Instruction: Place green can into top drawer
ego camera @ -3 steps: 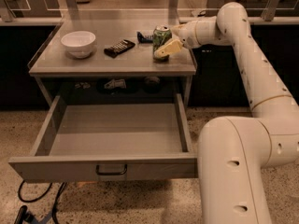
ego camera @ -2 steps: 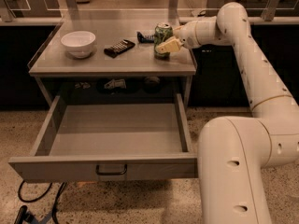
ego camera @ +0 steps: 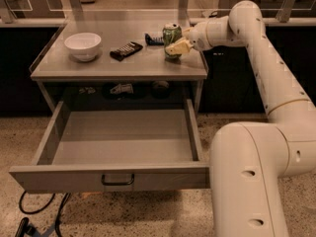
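**A:** Where's the green can (ego camera: pixel 171 33)?

**B:** Upright on the table (ego camera: pixel 98 69), roughly 4 o'clock from the top's centre, near the right edge. Long axis vertical.

**A:** Gripper?

**B:** The gripper (ego camera: pixel 176 46) is right at the can, coming in from the can's 3–4 o'clock, low on the body. Can't tell if it's clamped or slack, because the can hides the far side.

**A:** What does the next move turn on?

**B:** My read: the top drawer (ego camera: pixel 123 132) is pulled out at 6 o'clock from the can, one level below the tabletop. Once the can is held, it has to lift, clear the table's front edge, travel toward 6 and then descend. The white bowl (ego camera: pixel 83 44) at the can's 9 o'clock and the dark flat gadget (ego camera: pixel 126 50) at about 8 are both off that path.

**A:** Materials?

**B:** The can is a slim cylinder with a mottled green-white print and a silver top. It's probably thin and slick, so it would dent under hard squeeze. The tabletop is smooth matte grey. The drawer is shallow and grey, with a bare flat floor and a dark bar handle (ego camera: pixel 118 179) at the centre of the front.
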Tool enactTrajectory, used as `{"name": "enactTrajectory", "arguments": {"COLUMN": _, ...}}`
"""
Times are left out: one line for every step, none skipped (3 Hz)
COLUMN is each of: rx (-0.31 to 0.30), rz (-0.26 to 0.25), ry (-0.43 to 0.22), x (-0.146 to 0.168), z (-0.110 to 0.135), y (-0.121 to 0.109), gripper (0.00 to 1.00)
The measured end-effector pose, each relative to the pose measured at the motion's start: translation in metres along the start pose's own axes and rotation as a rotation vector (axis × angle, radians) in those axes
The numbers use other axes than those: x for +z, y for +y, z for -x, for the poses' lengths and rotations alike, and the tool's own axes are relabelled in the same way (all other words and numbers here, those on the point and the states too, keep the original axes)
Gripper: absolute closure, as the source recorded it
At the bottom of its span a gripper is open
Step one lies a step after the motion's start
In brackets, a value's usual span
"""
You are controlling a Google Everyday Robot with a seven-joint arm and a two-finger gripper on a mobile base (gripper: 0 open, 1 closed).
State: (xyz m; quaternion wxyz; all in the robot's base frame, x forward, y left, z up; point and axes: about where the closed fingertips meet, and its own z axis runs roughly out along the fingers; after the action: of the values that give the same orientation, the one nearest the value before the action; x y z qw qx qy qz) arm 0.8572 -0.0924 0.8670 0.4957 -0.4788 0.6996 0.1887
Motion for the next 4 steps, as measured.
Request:
{"name": "enactTrajectory", "arguments": {"rx": -0.048, "rz": 0.010, "ry": 0.039, "x": -0.025, "z": 0.012, "y": 0.014, "gripper": 1.00}}
{"name": "enactTrajectory", "arguments": {"rx": -0.106, "rz": -0.062, "ry": 0.019, "x": -0.082, "z": 0.052, "y": 0.026, "gripper": 1.00}}
{"name": "enactTrajectory", "arguments": {"rx": -0.165, "rz": -0.186, "ry": -0.071, "x": -0.158, "z": 0.108, "y": 0.044, "gripper": 1.00}}
{"name": "enactTrajectory", "arguments": {"rx": -0.201, "rz": -0.295, "ry": -0.128, "x": -0.215, "z": 0.153, "y": 0.067, "gripper": 1.00}}
